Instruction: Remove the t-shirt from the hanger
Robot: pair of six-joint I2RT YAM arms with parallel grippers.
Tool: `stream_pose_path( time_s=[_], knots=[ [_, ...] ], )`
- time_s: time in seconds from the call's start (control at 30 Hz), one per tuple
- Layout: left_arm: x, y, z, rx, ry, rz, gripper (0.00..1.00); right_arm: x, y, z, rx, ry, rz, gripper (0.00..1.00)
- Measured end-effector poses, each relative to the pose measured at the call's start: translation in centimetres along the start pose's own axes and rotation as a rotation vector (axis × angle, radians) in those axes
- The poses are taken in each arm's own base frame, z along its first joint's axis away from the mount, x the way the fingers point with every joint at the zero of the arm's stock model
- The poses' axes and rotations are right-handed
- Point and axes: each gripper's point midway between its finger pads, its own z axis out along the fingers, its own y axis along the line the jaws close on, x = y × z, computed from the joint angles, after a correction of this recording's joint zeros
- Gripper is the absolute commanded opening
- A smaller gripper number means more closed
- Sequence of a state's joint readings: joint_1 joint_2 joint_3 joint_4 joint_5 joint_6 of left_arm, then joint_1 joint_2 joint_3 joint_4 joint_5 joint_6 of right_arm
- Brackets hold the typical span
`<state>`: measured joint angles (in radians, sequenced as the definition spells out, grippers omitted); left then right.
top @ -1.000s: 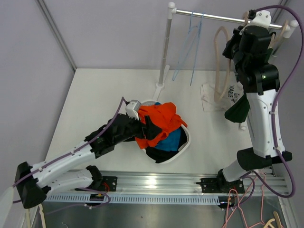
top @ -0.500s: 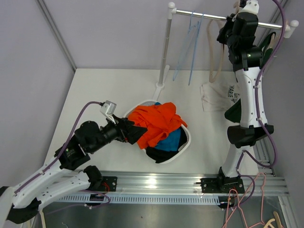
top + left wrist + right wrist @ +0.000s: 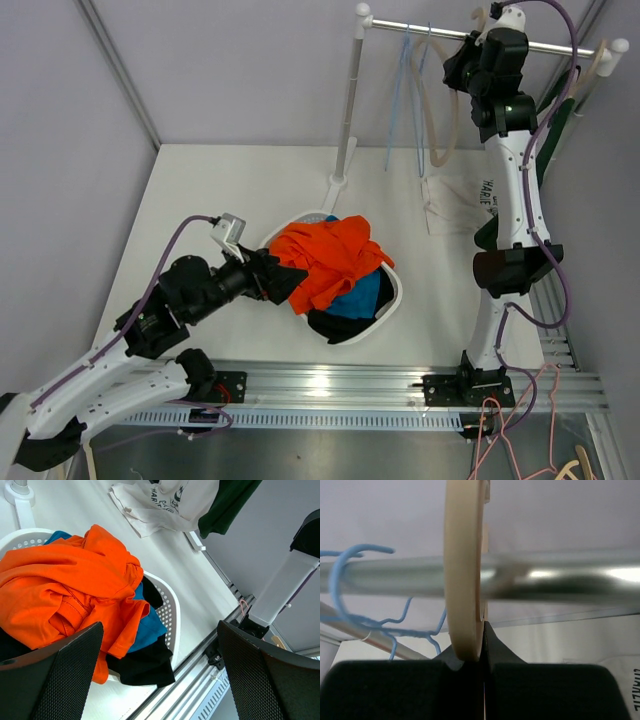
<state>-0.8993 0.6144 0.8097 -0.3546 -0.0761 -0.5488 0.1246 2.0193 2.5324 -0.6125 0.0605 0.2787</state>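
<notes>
Rail, top view (image 3: 380, 26): chrome bar across the back, carrying blue wire hangers (image 3: 405, 95) and a beige hanger (image 3: 445, 125).
Right claw, top view (image 3: 462, 55): raised to the rail at the beige hanger's top; grip unclear from here.
T-shirt, top view (image 3: 455, 200): white, printed, crumpled on the table (image 3: 220, 190) below the rail, off the hanger.
Left claw, top view (image 3: 292, 283): at the laundry basket's (image 3: 392, 300) left edge.
Left claw, left wrist view (image 3: 160, 680): spread wide, holding nothing, above an orange garment (image 3: 65, 590) heaped in the basket (image 3: 170, 605).
T-shirt, left wrist view (image 3: 165, 500): on the table beyond the basket, beside a dark green garment (image 3: 227, 502).
Right claw, right wrist view (image 3: 470, 660): closed tight on the beige hanger (image 3: 463, 580), just below the rail (image 3: 560, 577).
</notes>
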Motion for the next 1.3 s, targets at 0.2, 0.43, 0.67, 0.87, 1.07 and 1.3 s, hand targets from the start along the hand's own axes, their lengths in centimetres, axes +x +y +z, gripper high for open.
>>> stream_pose_path(
  time_s=[0.2, 0.43, 0.67, 0.87, 1.07, 1.3],
  knots=[
    [0.4, 0.2, 0.1, -0.006, 0.010, 0.001, 1.00, 1.8, 0.4, 0.0, -0.030, 0.072, 0.030, 0.00],
    [0.6, 0.3, 0.2, -0.009, 0.015, -0.005, 0.99, 3.0, 0.3, -0.8, -0.013, 0.111, 0.005, 0.00],
    [1.4, 0.8, 0.2, -0.016, 0.027, -0.008, 1.00, 3.0, -0.2, -2.0, 0.031, 0.112, -0.086, 0.00],
    [1.4, 0.8, 0.0, -0.015, 0.025, -0.009, 1.00, 3.4, -0.6, -2.1, 0.041, 0.121, -0.125, 0.00],
    [1.4, 0.8, 0.0, -0.014, 0.024, -0.010, 0.99, 3.5, -0.4, -2.4, 0.033, 0.120, -0.138, 0.26],
    [1.4, 0.8, -0.2, -0.013, 0.022, -0.010, 1.00, 5.5, -1.3, -3.2, 0.075, 0.188, -0.158, 0.44]
  ],
)
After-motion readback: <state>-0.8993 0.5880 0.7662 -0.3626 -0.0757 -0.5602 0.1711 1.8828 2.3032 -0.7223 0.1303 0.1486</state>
